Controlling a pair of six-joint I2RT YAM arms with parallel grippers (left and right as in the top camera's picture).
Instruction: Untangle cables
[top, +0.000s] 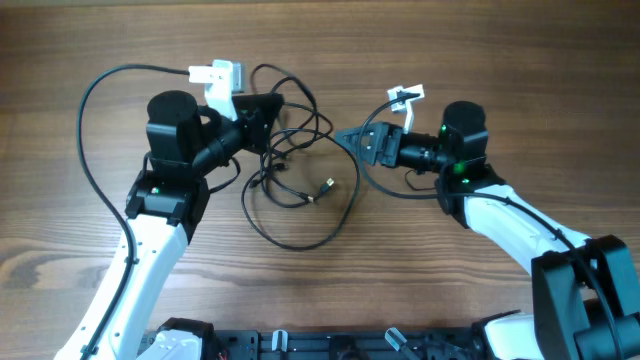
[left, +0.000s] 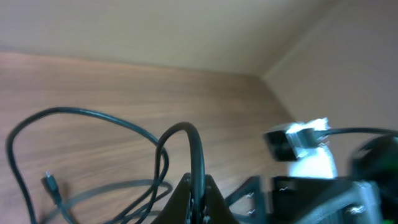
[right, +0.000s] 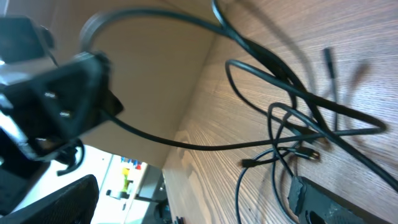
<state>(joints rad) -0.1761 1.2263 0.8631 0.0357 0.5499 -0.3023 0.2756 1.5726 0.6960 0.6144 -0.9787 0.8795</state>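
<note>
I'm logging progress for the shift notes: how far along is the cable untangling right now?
Done: nothing visible; the cables lie as one overlapping tangle on the table. In hand: the left gripper is shut on one raised loop; the right gripper looks open and empty beside the tangle. Left: freeing each cord and laying them apart.

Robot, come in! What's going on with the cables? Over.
Left tool shut on a cable loop. Right tool open, empty. Cables tangled between both tools. Nothing else in the way.
</note>
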